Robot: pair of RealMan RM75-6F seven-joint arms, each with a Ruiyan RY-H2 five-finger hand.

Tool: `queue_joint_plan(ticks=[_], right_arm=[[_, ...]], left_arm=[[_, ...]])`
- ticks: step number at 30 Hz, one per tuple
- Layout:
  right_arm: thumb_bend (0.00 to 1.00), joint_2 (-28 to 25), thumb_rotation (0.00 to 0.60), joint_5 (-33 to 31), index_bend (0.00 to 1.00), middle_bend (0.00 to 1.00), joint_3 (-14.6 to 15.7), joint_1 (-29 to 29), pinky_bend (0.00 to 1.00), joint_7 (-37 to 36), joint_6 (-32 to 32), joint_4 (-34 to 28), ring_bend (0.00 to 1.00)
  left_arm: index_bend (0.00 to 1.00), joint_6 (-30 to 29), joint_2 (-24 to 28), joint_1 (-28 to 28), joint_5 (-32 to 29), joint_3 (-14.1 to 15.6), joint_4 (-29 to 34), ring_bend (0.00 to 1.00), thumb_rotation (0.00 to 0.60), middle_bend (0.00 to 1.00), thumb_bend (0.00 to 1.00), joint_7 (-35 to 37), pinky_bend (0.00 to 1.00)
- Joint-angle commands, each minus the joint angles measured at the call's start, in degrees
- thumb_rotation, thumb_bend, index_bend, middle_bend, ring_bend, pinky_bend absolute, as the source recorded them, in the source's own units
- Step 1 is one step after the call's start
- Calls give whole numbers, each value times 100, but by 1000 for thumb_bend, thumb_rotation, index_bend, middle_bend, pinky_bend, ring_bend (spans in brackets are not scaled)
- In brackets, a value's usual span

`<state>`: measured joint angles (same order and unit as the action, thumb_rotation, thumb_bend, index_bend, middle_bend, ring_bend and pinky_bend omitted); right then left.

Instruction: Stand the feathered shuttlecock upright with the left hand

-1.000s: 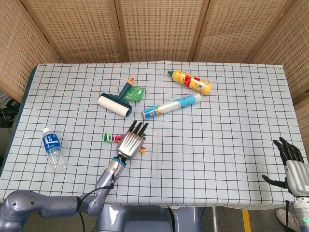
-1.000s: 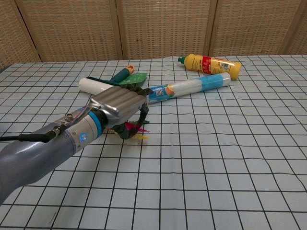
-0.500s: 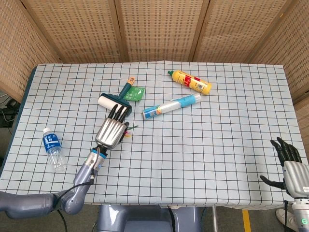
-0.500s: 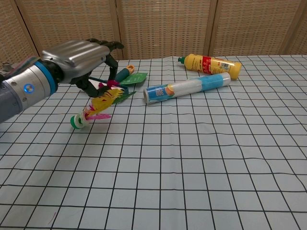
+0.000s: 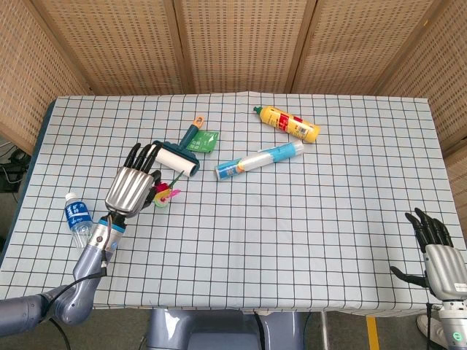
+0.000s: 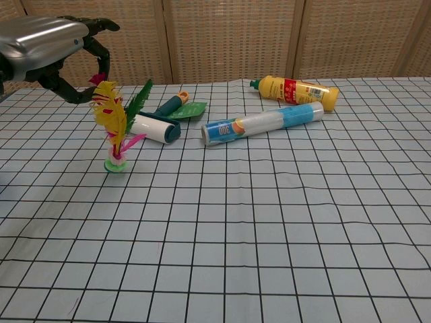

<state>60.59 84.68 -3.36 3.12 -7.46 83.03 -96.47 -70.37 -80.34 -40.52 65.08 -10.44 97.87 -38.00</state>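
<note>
At the near right corner, over the desk [image 5: 306, 240], the right hand [image 5: 438, 251] hangs with its dark fingers [image 5: 427, 226] spread and nothing in them. The whole near half of the checked cloth lies bare but for one bottle, from the front edge up to the middle. Near the left edge a small water bottle [image 5: 79, 223] lies on its side. Just beyond it, the left hand [image 5: 131, 188] hovers over the feathered shuttlecock [image 6: 116, 128], which stands upright on its green base in the chest view, yellow, red and green feathers pointing up. The left hand's fingers [image 6: 100, 55] curl around the feather tips; whether they touch the feathers I cannot tell. Just behind the shuttlecock lies a lint roller [image 5: 177, 152] with a green packet [image 5: 206, 140] at its handle. Farther right, a blue-and-white tube [image 5: 259, 160] lies aslant mid-desk, and beyond it a yellow bottle [image 5: 287, 123], with open cloth to the right edge.
</note>
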Motion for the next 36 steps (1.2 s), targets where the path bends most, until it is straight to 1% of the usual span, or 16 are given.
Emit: queue_joint_plan(ticks=[1,10,14,17,19,22,25,27,29,33,36], right_arm=[[80,-3,600,-5,42,0,-2,3,28,-12,-5,6,0],[80,-7,600,20,42,0,6,-5,28,-33,21,9,0],[80,-19,600,17,42,0,0,-11,28,-46,37,-1,0],[80,-25,600,25,42,0,2,-16,25,-58,47,-1,0],[79,-25,600,36,42,0,11,-18,24,-50,48,0,0],[80,-20,600,42,42,0,9,-17,24,-45,56,-6,0],[79,-21,600,48,42,0,9,-16,24,-34,59,-10,0],[80,-18,600,55,42,0,14,-16,24,-23,57,-12,0],[80,-7,600,72,42,0,26,-14,23,-2,54,-10,0],[79,2,600,84,42,0,30,-13,23,32,60,-14,0],[79,-6,600,69,42,0,20,-14,23,82,71,-19,0]], left_arm=[[656,3,-6,19,33,11,-14,0,600,0,557,49,0],[657,-24,-134,38,63,7,-40,0,600,0,557,111,0],[643,-14,-188,97,71,82,-72,0,600,0,549,191,0],[562,-57,-210,195,126,174,-105,0,600,0,497,301,0],[425,-133,-214,302,193,259,-133,0,600,0,382,398,0],[240,-303,-193,464,309,312,-139,0,600,0,248,599,0],[145,-484,-126,612,407,308,-140,0,600,0,223,807,0],[99,-590,-49,709,494,308,-130,0,600,0,217,966,0],[77,-685,70,817,570,316,-101,0,600,0,213,1117,0],[72,-917,290,1062,787,418,54,0,600,0,212,1346,0],[77,-1264,397,1357,1029,614,82,0,600,0,213,1297,0]])
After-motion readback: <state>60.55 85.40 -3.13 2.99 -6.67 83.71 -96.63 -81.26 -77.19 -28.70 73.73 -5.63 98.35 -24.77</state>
